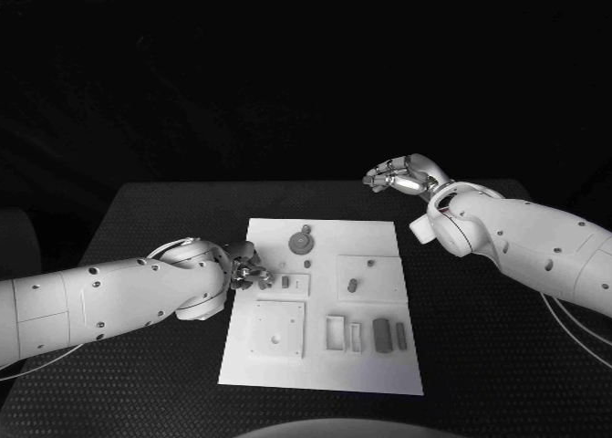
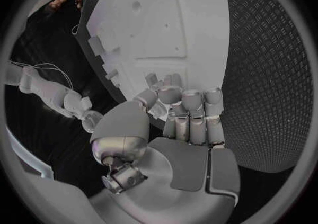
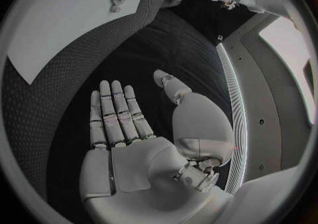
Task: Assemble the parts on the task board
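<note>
Looking down from the head view, you see the board (image 1: 326, 306), a flat, smooth white rectangle, lying at the middle of the table (image 1: 148, 210), whose black top carries a fine diamond-tread texture. The board's surface carries raised square panels and shallow trays. At its 12 o'clock end sits a round grey disc part (image 1: 300, 243) with a small stub above it. Toward 3 o'clock a square panel holds a small oblong part (image 1: 352, 286). Toward 5 o'clock two empty rectangular trays stand beside a dark upright bar (image 1: 380, 334) and a slimmer one (image 1: 399, 337). At 7 o'clock lies a plain square plate (image 1: 277, 328) with a small hole.

Your left hand (image 1: 246, 272) sits at the board's 9 o'clock edge, its silver fingers over the board beside a small part (image 1: 287, 282). In the left wrist view the left hand (image 2: 182, 121) has its fingers (image 2: 192, 102) curled inward over the board's edge; you cannot tell whether they grip anything.

Your right hand (image 1: 401, 175) hangs well apart from the board, past its 1 o'clock corner, over bare table. In the right wrist view the right hand (image 3: 139, 144) lies flat, its fingers (image 3: 113, 113) straight and side by side, thumb apart, holding nothing.
</note>
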Action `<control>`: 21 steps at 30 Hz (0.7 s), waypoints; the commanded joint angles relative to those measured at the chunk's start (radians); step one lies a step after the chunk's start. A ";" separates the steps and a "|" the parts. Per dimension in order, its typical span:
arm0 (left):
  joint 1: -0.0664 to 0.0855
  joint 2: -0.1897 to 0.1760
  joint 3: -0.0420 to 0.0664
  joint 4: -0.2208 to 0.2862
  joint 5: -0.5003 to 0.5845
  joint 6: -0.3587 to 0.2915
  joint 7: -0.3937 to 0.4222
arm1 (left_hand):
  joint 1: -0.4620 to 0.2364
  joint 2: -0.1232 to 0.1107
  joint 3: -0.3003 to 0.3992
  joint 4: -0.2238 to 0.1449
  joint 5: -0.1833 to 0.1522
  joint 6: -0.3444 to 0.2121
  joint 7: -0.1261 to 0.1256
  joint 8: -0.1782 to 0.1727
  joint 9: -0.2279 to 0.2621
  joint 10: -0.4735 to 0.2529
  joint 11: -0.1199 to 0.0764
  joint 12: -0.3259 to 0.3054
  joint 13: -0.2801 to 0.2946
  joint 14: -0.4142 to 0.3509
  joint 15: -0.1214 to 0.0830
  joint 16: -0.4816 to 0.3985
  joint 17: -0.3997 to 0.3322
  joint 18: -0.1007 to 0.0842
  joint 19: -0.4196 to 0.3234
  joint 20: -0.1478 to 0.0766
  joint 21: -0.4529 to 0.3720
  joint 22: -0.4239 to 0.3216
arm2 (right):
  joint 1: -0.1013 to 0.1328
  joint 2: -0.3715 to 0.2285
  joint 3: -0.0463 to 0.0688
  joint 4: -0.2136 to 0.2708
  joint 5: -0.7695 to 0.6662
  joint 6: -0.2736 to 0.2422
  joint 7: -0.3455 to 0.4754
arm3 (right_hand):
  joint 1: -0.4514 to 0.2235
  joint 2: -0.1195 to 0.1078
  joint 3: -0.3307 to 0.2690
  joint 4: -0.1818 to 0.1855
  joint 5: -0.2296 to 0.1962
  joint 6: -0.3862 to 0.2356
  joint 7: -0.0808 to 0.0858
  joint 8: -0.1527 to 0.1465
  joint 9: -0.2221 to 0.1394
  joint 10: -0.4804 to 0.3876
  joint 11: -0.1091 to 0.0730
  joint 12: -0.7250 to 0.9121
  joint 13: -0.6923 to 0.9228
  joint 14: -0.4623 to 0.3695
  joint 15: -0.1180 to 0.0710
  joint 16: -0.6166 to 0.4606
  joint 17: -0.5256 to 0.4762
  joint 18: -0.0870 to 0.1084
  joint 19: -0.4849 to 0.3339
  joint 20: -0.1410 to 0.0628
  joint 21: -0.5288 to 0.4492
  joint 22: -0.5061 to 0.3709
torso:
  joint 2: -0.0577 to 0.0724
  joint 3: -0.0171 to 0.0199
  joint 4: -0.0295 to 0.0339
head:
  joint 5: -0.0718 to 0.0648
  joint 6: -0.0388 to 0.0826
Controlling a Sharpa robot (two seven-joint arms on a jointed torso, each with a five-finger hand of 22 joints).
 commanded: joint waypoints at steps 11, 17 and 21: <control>-0.008 0.001 -0.004 -0.001 -0.005 -0.017 0.001 | 0.000 0.010 0.006 -0.001 0.008 0.021 -0.015 -0.002 -0.001 0.001 -0.010 0.004 -0.001 0.002 -0.009 0.006 -0.001 0.001 0.000 -0.151 0.006 -0.002 | 0.000 0.000 0.001 0.000 -0.001 0.014 0.007 | 0.007 0.003 -0.004 0.002 0.005 -0.007 0.018 0.006 -0.002 0.006 0.000 -0.006 -0.001 -0.005 0.001 -0.003 -0.002 -0.018 -0.007 -0.003 -0.004 0.002 | 0.000 0.0002 -0.0001 | -0.001 0.000; -0.008 0.002 -0.004 -0.002 -0.004 -0.014 0.000 | 0.000 0.010 0.006 -0.001 0.008 0.021 -0.015 -0.002 -0.001 0.001 -0.010 0.004 -0.001 0.002 -0.009 0.006 -0.001 0.001 0.000 -0.151 0.007 -0.002 | 0.000 0.000 0.001 0.000 -0.001 0.015 0.007 | 0.007 0.003 -0.004 0.002 0.005 -0.007 0.018 0.007 -0.002 0.006 0.000 -0.006 -0.001 -0.005 0.001 -0.003 -0.002 -0.018 -0.007 -0.003 -0.004 0.003 | 0.000 0.0001 0.0005 | -0.001 0.001; -0.009 0.003 -0.004 -0.003 -0.004 -0.015 0.000 | 0.000 0.010 0.006 -0.001 0.008 0.021 -0.014 -0.002 -0.001 0.000 -0.009 0.005 -0.001 0.002 -0.009 0.006 -0.001 0.001 0.000 -0.151 0.007 -0.003 | 0.000 0.000 0.001 0.000 -0.001 0.014 0.007 | 0.007 0.003 -0.004 0.003 0.005 -0.007 0.018 0.007 -0.002 0.006 0.000 -0.007 -0.001 -0.005 0.001 -0.003 -0.002 -0.018 -0.007 -0.003 -0.005 0.004 | 0.000 0.0000 0.0004 | -0.001 0.000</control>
